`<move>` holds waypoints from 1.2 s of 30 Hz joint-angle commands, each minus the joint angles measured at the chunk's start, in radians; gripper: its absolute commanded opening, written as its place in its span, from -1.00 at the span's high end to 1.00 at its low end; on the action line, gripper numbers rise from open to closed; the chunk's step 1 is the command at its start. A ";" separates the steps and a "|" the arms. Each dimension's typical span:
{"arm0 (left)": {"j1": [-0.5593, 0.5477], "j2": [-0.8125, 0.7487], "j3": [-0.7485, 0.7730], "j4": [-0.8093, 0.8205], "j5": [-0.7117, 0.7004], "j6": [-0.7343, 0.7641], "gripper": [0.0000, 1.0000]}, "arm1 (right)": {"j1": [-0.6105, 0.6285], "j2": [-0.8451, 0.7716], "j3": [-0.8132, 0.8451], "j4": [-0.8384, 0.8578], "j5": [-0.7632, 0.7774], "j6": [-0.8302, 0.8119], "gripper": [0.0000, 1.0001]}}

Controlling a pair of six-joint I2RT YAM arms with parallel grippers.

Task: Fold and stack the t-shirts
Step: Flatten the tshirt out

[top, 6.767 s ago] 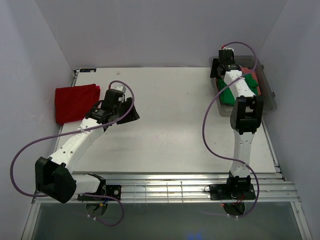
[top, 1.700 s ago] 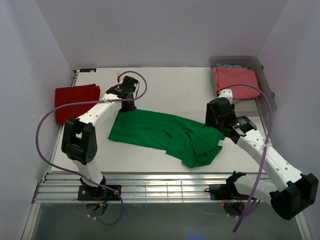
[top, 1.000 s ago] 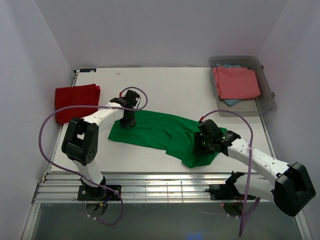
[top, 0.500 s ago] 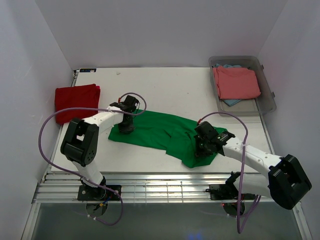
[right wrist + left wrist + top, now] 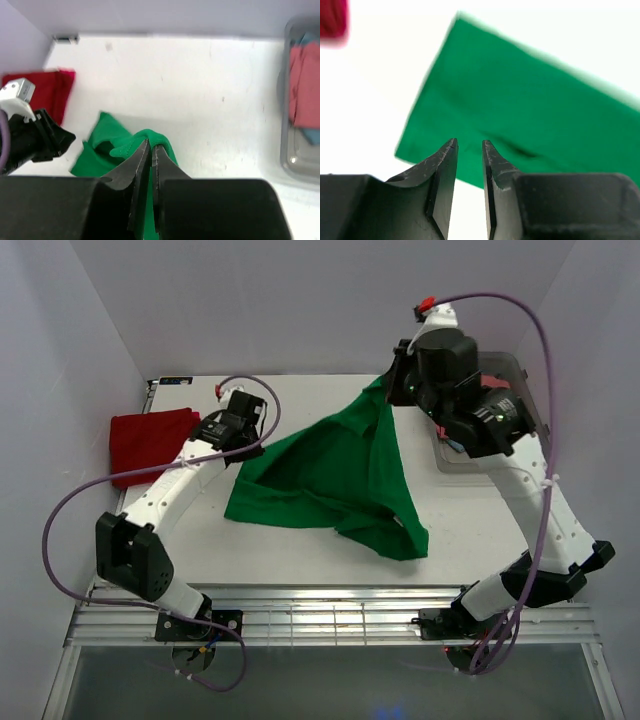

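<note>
My right gripper (image 5: 388, 392) (image 5: 150, 143) is raised high over the back of the table, shut on a fold of the bright green t-shirt (image 5: 330, 470) (image 5: 97, 145). The shirt hangs from it like a tent, its lower edge spread on the table. Above the shirt's left corner my left gripper (image 5: 243, 448) (image 5: 468, 145) hovers, its jaws slightly apart with nothing between them; the green t-shirt (image 5: 530, 110) lies blurred below it. The deep red t-shirt (image 5: 150, 440) (image 5: 45, 92) lies folded at the table's left edge.
The clear plastic bin (image 5: 538, 420) (image 5: 300, 165) stands at the back right, mostly behind my right arm in the top view. It holds a salmon-pink t-shirt (image 5: 302, 92) over a light blue one (image 5: 311, 136). White walls close in on both sides and the back.
The right gripper closed on the green shirt's right part and lifted it high toward the back. The left gripper shifted above the shirt's left corner.
</note>
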 commanded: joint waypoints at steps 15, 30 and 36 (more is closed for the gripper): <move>-0.004 -0.126 -0.094 0.075 -0.012 -0.089 0.27 | 0.003 -0.365 -0.476 -0.126 0.189 0.042 0.85; -0.007 0.182 -0.042 0.377 -0.026 0.075 0.23 | 0.005 -0.445 -0.690 -0.063 0.125 0.080 0.85; -0.007 0.269 -0.013 0.420 0.041 0.081 0.23 | 0.005 -0.434 -0.714 -0.061 0.120 0.080 0.84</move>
